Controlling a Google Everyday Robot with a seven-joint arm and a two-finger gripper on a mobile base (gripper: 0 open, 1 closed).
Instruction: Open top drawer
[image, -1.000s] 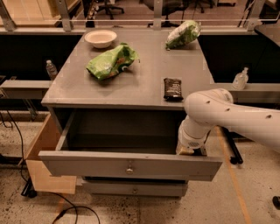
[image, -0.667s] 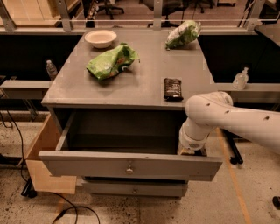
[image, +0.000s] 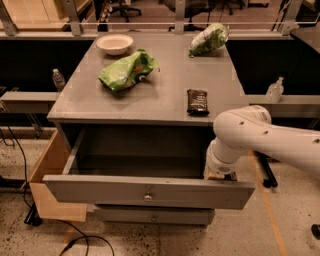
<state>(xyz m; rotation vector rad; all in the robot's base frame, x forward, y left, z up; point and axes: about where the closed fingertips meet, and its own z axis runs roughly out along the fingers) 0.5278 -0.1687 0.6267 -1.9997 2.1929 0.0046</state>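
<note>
Hardly anything moved vs 1 s ago: arm and drawer front sit approx where they were, drawer pulled well out already.

Claw (image: 219, 175) is low at the right end of the top drawer (image: 100, 190), tucked just behind the front panel, inside the box. The panel and wrist hide it, so can't tell how wide it's open or if it has hold of anything.

Key relation: the front panel lies immediately camera-side of the claw, its long axis running left-right. Any further opening means dragging the panel toward the camera, I'd judge. Knob (image: 147, 194) is at the panel centre, well left of the claw and not touched. Only 1 arm (image: 265, 137), reaching in from the right.

Task is still under way.

Count: 1 top drawer out, 1 lower drawer (image: 180, 216) visible below and closed. On the tabletop (image: 165, 95): 1 bowl (image: 115, 43), 2 green bags (image: 127, 72) (image: 209, 39), 1 dark packet (image: 198, 101). Off to the sides: 2 bottles (image: 58, 79) (image: 274, 90), 1 brown box (image: 50, 170) at left.
</note>
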